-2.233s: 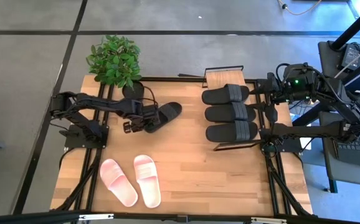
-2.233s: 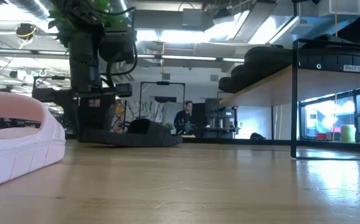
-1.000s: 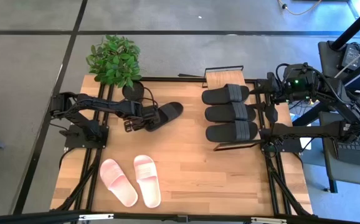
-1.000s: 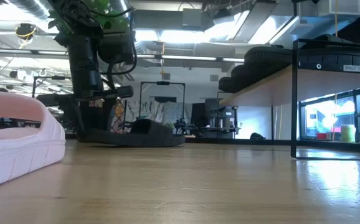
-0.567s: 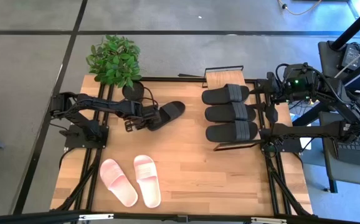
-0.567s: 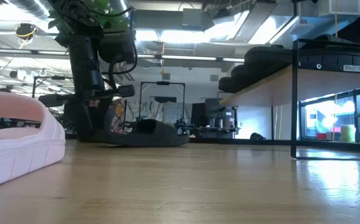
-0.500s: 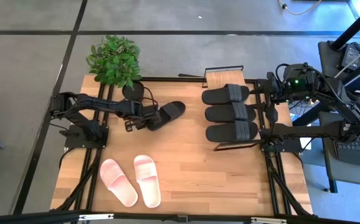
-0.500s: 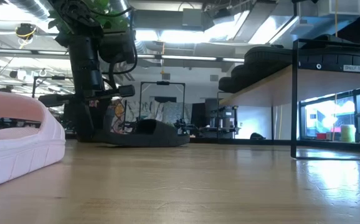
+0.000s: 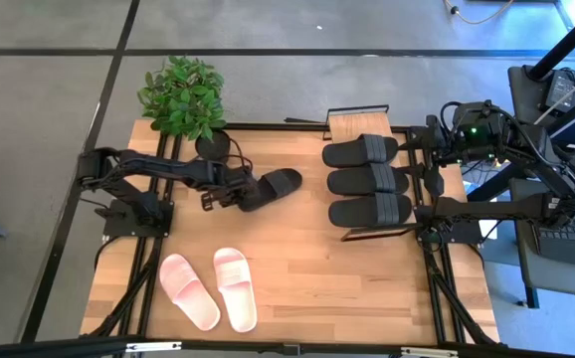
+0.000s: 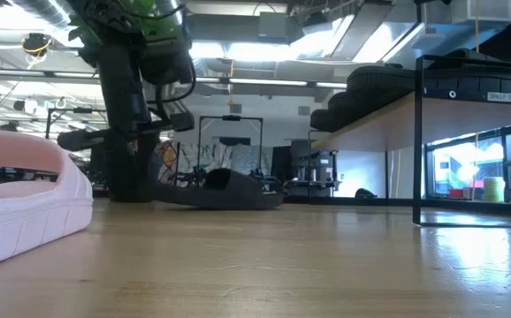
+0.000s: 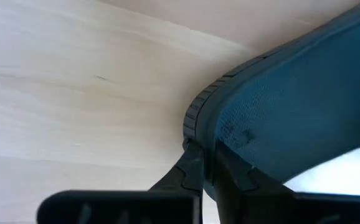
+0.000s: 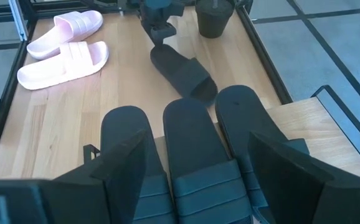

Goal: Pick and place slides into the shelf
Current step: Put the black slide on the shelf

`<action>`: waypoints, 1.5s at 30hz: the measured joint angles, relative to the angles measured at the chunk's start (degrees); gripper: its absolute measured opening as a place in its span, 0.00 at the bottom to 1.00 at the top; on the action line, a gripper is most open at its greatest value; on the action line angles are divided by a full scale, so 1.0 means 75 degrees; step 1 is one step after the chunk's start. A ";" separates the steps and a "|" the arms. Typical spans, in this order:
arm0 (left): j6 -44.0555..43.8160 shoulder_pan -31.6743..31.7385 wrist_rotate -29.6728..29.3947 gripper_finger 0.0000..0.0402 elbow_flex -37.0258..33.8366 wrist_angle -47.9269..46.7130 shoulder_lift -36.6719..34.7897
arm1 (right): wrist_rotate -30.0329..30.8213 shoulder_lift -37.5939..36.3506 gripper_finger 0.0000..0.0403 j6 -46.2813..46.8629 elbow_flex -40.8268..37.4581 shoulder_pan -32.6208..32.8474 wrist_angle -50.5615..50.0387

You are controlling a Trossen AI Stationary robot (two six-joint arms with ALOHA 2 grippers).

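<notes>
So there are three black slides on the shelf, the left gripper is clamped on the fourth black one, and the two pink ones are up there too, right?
Not quite. The high view shows the pink slides lying on the table, not on the shelf. The black slides and left gripper are as you said.

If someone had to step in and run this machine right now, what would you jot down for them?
Left gripper: shut on the edge of the fourth black slide, which lies on the table near the potted plant; the left wrist view shows its fingers pinching the sole's rim.
Right gripper: open, holding nothing, waiting above the shelf.
Done: three black slides sit side by side on the shelf top.
Left: carry the gripped black slide to the shelf, then the two pink slides, which lie together at the table's front left.
</notes>
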 joint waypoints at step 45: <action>0.3741 0.0455 -0.1011 0.01 0.0216 0.5667 -0.2814 | 0.0000 0.0000 0.68 0.0004 0.0000 0.0000 0.0003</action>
